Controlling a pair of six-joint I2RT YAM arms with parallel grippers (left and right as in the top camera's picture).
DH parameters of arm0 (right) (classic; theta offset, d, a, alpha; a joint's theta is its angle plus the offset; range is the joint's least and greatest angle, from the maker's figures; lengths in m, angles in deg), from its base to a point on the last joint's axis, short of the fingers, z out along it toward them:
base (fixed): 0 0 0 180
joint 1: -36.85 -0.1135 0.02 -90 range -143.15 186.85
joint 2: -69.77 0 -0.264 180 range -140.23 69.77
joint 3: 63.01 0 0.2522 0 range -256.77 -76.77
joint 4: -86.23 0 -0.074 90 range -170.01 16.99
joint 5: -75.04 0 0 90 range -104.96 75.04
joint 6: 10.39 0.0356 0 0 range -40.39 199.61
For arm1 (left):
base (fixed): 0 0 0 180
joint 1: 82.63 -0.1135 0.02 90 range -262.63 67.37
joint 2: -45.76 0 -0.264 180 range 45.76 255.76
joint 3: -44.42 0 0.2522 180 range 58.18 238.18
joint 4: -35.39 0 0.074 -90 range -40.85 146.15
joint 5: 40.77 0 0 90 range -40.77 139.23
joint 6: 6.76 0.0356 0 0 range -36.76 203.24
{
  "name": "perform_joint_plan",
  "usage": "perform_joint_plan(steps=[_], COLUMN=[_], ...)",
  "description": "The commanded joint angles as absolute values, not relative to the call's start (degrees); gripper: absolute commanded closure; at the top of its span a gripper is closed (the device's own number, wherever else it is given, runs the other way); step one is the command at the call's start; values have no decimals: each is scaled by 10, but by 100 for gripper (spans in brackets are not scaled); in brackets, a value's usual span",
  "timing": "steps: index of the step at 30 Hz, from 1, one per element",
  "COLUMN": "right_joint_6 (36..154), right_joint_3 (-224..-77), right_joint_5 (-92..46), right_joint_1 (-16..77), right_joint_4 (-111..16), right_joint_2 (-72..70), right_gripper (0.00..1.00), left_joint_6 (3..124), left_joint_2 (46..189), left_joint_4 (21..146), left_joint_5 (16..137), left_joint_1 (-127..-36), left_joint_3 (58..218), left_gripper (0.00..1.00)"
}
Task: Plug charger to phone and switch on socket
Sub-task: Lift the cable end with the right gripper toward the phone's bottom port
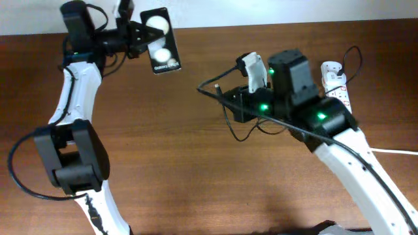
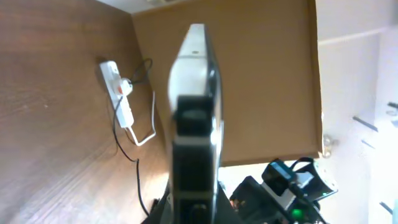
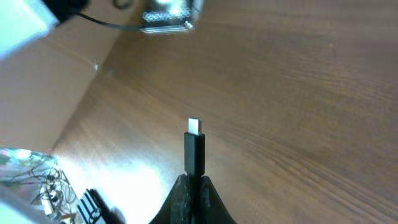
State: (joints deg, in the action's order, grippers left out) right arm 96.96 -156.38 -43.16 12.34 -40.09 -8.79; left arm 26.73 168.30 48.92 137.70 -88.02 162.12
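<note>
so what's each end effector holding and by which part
The left end effector clamps the phone by one edge; the right end effector pinches the charger by the plug's black body, just behind the metal tip.

Phone point(image 1: 161, 42) sat at table's point(image 1: 196, 170) rear left, in left gripper point(image 1: 145, 38); charger point(image 3: 194, 149), in right gripper point(image 3: 194, 182), mid-table, well apart; socket point(image 1: 336, 78) rear right.

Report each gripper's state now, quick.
Left gripper: closed, holding the phone.
Right gripper: closed on the charger plug, tip sticking out past the fingers.
</note>
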Motion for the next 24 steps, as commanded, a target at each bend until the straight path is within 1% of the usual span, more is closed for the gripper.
perform_joint_plan(steps=[1,4,6,7,9,13,16,24], right_joint_6=[975,1007,1073,1113,1135,1192,1206,1236], right_joint_3=[-1566,-1544,-1491,-1455,-1439,-1439,-1439,-1439], right_joint_5=[-439,-450,-458,-460,-454,-445,-440,-410], right_joint_1=[143,160,146,132,115,90,71,74], right_joint_4=[-365,-370,-450,-513,-565,-607,-634,-648], right_joint_2=[-54,-54,-54,-55,-62,-102,-129,-130], right_gripper=[96,96,96,96,96,96,96,96], left_joint_6=[282,302,302,302,290,269,245,246], left_joint_2=[1685,1686,1686,1686,1686,1685,1685,1685], left_joint_4=[487,487,488,487,487,487,487,483], left_joint_5=[1394,1393,1385,1375,1365,1351,1349,1347], left_joint_1=[-854,-822,-800,-788,-776,-766,-760,-760], left_joint_3=[1624,1624,1624,1624,1624,1624,1624,1624], left_gripper=[100,100,100,100,100,100,100,100])
